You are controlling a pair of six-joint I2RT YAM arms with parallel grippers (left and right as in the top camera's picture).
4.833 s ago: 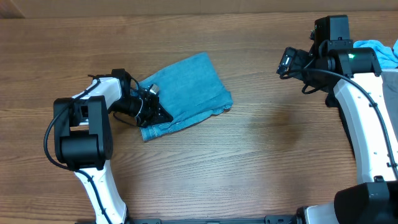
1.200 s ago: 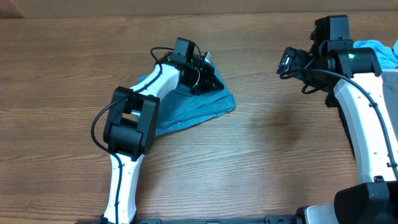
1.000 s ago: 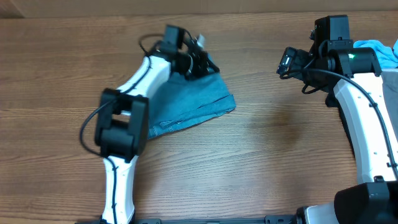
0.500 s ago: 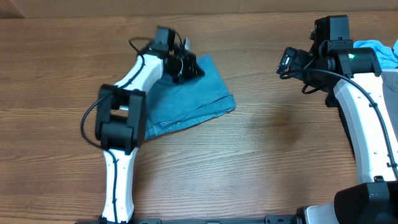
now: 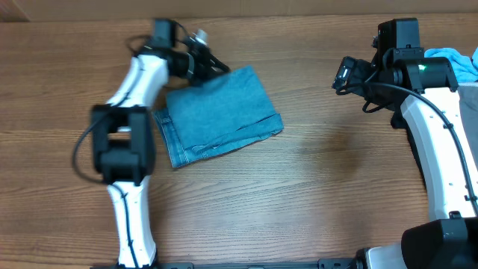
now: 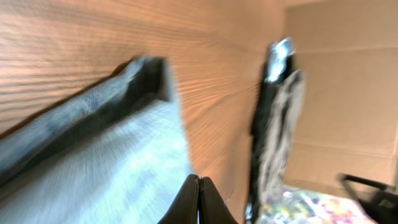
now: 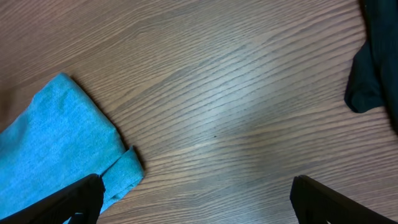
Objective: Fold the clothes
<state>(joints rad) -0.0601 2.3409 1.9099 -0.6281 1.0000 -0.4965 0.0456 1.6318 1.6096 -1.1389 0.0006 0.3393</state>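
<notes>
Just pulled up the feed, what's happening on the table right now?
The jeans lie folded into a compact rectangle on the table. The left end effector is shut at the far edge of that fold; the blurred wrist view doesn't show whether it pinches any denim. The right end effector hangs open over bare wood on the right, holding nothing. A sky-blue garment sits at the far right edge.

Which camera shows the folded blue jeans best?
Overhead: it shows the whole folded jeans. The left wrist gives only a blurred close-up of cloth; the right wrist a blue cloth corner, possibly theirs.
</notes>
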